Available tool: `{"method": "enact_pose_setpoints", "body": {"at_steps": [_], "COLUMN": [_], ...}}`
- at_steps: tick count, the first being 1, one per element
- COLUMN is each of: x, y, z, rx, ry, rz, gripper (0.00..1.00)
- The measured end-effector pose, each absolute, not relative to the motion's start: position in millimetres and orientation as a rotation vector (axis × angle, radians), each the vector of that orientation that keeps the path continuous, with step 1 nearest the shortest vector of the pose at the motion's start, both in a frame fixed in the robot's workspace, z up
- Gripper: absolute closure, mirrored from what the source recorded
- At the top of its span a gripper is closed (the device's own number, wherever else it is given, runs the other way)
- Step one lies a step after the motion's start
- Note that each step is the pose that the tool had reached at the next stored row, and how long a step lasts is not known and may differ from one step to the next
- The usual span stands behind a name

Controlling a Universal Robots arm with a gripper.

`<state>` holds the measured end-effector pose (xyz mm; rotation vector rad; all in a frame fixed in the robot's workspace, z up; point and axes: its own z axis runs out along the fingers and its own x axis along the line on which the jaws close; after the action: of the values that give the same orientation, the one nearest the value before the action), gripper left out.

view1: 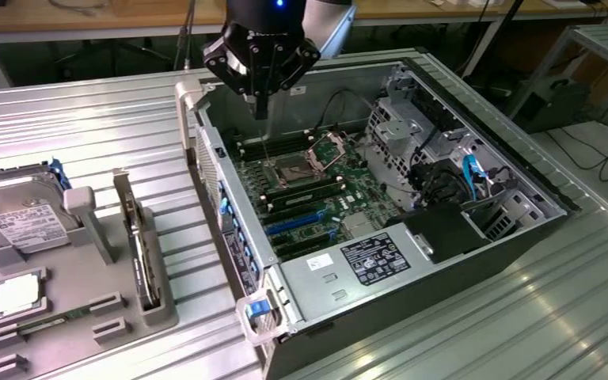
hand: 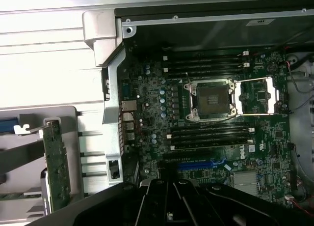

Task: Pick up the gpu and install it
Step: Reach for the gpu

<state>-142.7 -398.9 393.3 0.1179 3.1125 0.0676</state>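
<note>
The gpu point(view1: 138, 241) stands on its long edge in a slot of the grey holder point(view1: 82, 309) at the exterior view's left. In the wrist view the gpu point(hand: 56, 164) shows a green board with a silvery bracket at one end. My gripper point(view1: 262, 109) hangs over the far left corner of the open computer case point(view1: 515, 237), above the motherboard point(view1: 315, 186) and well away from the gpu. Its fingers are shut with nothing between them. A blue expansion slot point(hand: 196, 164) on the motherboard point(hand: 147, 93) has no card in it.
A silver hard drive point(view1: 24, 226) with a white label sits in the same holder, with a small square chip point(view1: 13, 294) in front of it. The case holds a power supply point(view1: 373, 261), cables point(view1: 473, 178) and an open processor socket point(hand: 211, 99). All rest on a ribbed metal table point(view1: 93, 119).
</note>
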Motion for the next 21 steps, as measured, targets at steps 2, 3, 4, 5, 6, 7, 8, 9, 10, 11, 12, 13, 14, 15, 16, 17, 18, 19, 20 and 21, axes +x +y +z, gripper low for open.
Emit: {"method": "enact_pose_setpoints", "body": {"at_steps": [2,3,4,5,6,7,8,9,10,11,12,13,14,15,16,17,18,19,20,21], "x": [-144,-146,-147,-148,-149,-151,-152,-153,-154,-155,-156,-156,-157,-158,-159,-160,-161,-163,-164,-165], "y": [-399,-399,-399,-399,-399,-399,-399,-399,-399,-399,-399,-399,-399,-399,-399,-400,-400,-400,-400,-401], "z": [393,393,393,393,393,393,393,393,393,393,393,393,393,393,393,393,393,393,393,393], "rx": [0.118,0.118,0.118,0.118,0.118,0.118,0.118,0.118,0.118,0.118,0.118,0.118,0.118,0.118,0.118,0.118,0.118,0.116,0.113,0.11], "ry": [3.113,3.112,3.112,3.112,3.112,3.113,3.112,3.112,3.112,3.112,3.112,3.112,3.113,3.112,3.112,3.112,3.113,3.113,3.113,3.113], "rz": [0.068,0.068,0.068,0.068,0.068,0.068,0.068,0.068,0.068,0.068,0.068,0.068,0.068,0.068,0.068,0.068,0.068,0.068,0.068,0.068], "gripper": [0.89,0.89,0.89,0.89,0.89,0.89,0.89,0.89,0.89,0.89,0.89,0.89,0.89,0.89,0.89,0.89,0.89,0.89,0.89,0.89]}}
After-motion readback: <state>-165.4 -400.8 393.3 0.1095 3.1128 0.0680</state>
